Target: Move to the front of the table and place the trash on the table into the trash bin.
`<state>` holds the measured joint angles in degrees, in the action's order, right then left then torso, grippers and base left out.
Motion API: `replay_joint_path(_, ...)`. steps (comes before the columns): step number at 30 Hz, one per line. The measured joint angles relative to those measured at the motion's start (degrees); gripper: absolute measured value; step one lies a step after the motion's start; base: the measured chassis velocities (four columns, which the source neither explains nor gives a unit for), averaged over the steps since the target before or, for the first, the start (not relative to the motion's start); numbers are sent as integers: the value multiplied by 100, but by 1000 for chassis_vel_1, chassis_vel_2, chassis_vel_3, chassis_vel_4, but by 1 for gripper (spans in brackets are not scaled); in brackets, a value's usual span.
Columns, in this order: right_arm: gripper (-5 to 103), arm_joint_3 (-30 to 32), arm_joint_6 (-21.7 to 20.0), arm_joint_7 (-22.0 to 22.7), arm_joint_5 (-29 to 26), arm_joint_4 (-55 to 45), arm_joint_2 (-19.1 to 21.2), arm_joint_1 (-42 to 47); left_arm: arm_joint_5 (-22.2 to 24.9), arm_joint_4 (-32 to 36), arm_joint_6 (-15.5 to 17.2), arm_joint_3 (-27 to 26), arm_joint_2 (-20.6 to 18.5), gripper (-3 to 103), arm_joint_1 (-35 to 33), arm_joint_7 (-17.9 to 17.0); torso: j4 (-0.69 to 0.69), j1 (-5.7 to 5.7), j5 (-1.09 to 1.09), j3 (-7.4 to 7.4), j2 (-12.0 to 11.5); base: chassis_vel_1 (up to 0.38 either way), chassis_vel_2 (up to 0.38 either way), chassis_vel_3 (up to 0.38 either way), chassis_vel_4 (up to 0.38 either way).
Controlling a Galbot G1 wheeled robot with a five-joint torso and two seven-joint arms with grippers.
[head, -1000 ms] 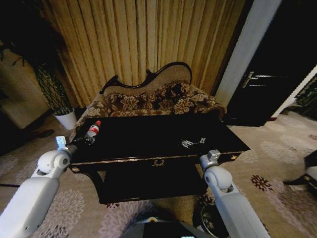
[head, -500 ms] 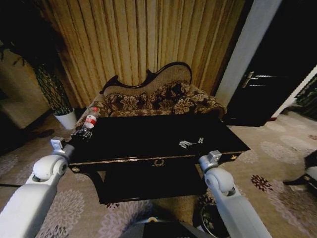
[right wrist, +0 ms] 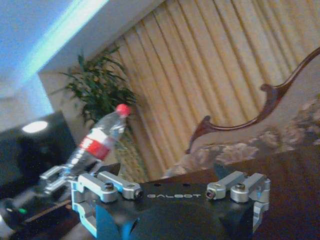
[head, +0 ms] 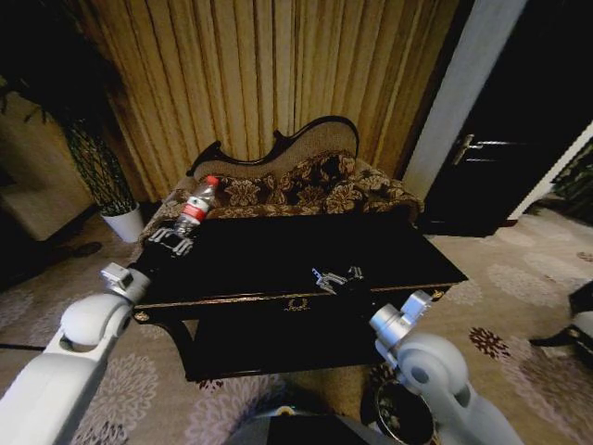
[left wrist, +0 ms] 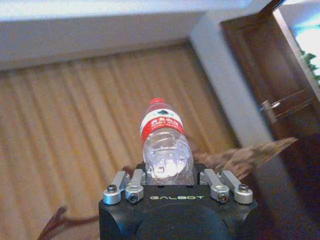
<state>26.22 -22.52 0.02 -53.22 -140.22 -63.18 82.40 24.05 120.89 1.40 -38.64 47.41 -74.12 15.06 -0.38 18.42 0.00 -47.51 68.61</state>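
The left gripper (head: pixel 171 239) holds the clear plastic bottle (head: pixel 195 207) by its base, lifted clear above the far-left corner of the table (head: pixel 278 260), red cap tilted up and right. The right gripper (head: pixel 335 277) sits low over the tabletop near the front edge, right of centre.

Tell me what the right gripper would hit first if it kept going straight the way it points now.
The right gripper hovers low over the table and points across it toward the sofa. The path over the tabletop looks free; the sofa's front would likely come first, though depth is unclear.
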Motion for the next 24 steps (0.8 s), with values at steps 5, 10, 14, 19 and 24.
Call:
replay_joint_path(5,100,26,-74,0,-445,-70,1,-126,-74,533,-17,417,-58,42,20,-49,0,0,0,0,0,0,0,0,0)
replay_joint_path(10,100,13,-90,0,-548,-151,3,-183,188,918,146,705,-212,42,9,-137,0,0,0,0,0,0,0,0,0)
replay_joint_path(14,100,13,-90,-1,-593,-233,56,-238,300,1025,174,838,-342,42,25,-155,0,0,-1,0,0,0,0,0,0)
replay_joint_path(19,100,-12,-89,-2,-871,-313,146,-330,334,1215,151,1031,-523,42,28,-155,0,0,-1,0,0,0,0,0,0)
replay_joint_path(24,100,-134,-89,-2,-977,-318,195,-399,460,1440,71,1258,-757,42,0,-172,0,0,-1,-1,0,0,0,0,0)
